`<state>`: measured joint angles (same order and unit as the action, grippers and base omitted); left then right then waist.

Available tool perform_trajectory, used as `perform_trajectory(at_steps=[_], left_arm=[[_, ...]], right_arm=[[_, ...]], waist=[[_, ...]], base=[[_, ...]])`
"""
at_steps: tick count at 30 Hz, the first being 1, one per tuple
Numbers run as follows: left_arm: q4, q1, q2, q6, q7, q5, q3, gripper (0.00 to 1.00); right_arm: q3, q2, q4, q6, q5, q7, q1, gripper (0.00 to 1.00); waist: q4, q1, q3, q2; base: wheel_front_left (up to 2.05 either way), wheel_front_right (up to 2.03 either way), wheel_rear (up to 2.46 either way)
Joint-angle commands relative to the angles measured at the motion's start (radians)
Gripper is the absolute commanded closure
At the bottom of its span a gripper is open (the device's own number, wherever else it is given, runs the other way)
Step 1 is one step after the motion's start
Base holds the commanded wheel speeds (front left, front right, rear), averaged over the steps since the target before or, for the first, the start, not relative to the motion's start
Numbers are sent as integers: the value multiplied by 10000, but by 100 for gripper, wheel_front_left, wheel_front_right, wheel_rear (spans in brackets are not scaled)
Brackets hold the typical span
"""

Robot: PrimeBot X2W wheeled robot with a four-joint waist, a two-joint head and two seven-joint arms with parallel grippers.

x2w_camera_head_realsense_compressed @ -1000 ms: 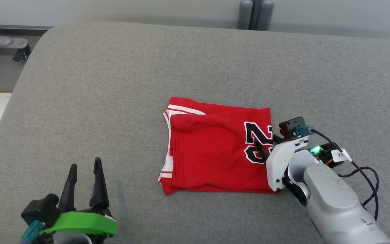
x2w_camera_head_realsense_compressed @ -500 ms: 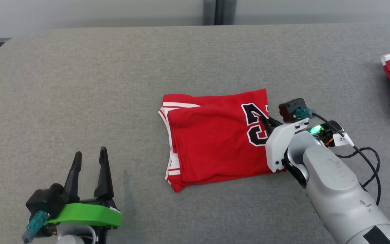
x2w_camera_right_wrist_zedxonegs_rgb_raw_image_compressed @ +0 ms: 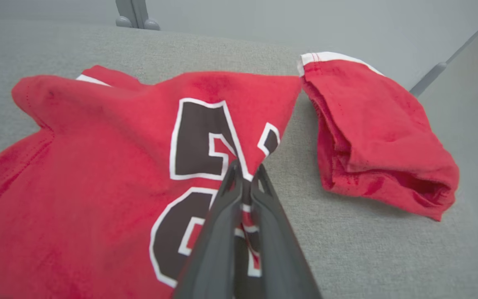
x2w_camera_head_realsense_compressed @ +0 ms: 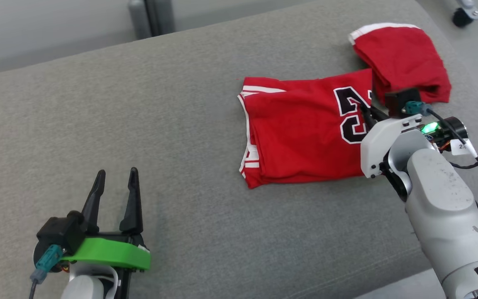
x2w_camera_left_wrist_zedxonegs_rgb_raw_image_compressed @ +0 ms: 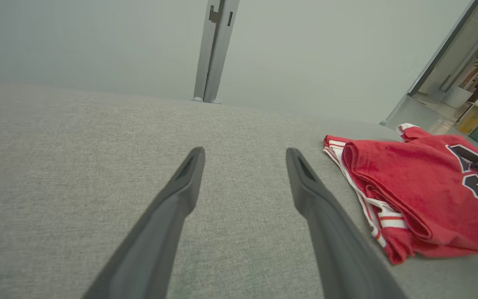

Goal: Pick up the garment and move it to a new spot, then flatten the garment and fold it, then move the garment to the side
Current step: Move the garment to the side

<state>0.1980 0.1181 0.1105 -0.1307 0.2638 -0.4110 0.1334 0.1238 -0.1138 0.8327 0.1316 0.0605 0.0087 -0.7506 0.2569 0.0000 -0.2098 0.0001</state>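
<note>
Jaws of the right gripper (x2w_camera_right_wrist_zedxonegs_rgb_raw_image_compressed: 245, 168) are pressing shut on the right edge of the folded red garment (x2w_camera_head_realsense_compressed: 301, 133), pinching the cloth by its black number. That garment is lying right of centre on the grey cushion (x2w_camera_head_realsense_compressed: 139, 124), its white-striped edge facing left. Another folded red piece (x2w_camera_head_realsense_compressed: 405, 62) is sitting at the far right, just beside the garment's far right corner. At the near left, the left gripper (x2w_camera_head_realsense_compressed: 116, 172) is hovering with its jaws spread wide, gripping nothing, well apart from the garment.
</note>
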Motion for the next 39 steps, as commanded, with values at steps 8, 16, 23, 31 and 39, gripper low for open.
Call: perform_trajectory(at_steps=[8,16,23,31,39], left_arm=[[151,302,450,-4,6,40,305,0],[193,429,590,-4,4,75,474,0],[192,607,634,24,-2,19,559,0],[19,804,663,62,-6,34,632,0],[-114,1143,674,57,-5,86,765,0]], right_arm=[[-98,193,-446,-19,-169,56,-261,100],[-37,382,-650,-20,-161,6,-525,100],[136,298,-970,-20,-289,125,-1261,100],[376,-802,-940,-20,-470,871,-2732,100],[32,-2707,-627,-20,-495,1256,-3603,100]], waist=[[2337,0,-724,-1],[2540,0,-854,-1],[2134,0,-1015,-1],[1285,0,-1495,-1],[245,0,-2199,-1]], base=[[0,0,0],[0,0,0],[0,0,0],[0,0,0],[0,0,0]])
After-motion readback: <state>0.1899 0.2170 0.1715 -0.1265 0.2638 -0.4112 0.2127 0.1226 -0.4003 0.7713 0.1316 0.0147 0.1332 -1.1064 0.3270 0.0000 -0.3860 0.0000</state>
